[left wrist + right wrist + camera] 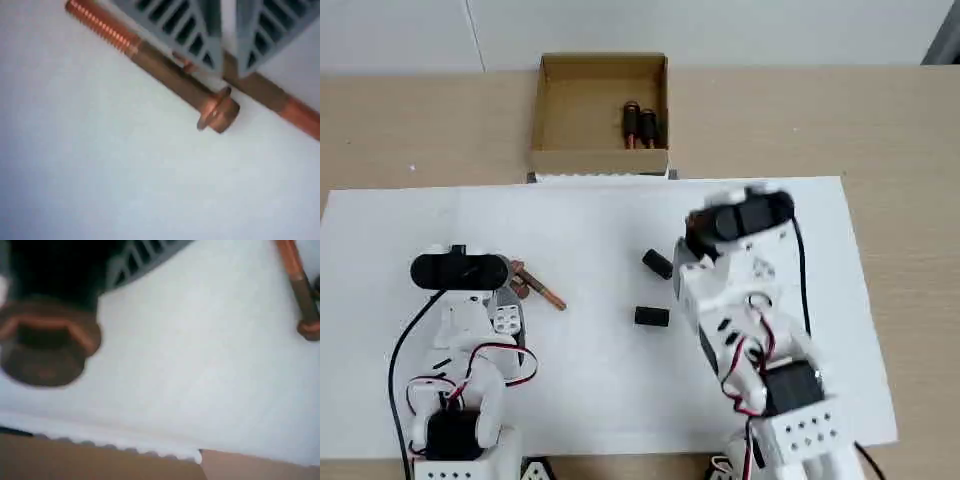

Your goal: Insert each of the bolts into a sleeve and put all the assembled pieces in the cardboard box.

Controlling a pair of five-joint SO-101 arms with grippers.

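Sleeve (657,263) clamped in right gripper (676,272) mid-frame; left gripper (229,70) lower left over bolts (542,289), can't tell if gripping.

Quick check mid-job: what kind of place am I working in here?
Most likely a lab or workshop bench set up for robot assembly practice: a wooden table covered by a white paper sheet, with copper bolts, black sleeves and a cardboard box laid out.

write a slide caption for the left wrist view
Left hand at one copper bolt, a second bolt alongside, both on white paper.
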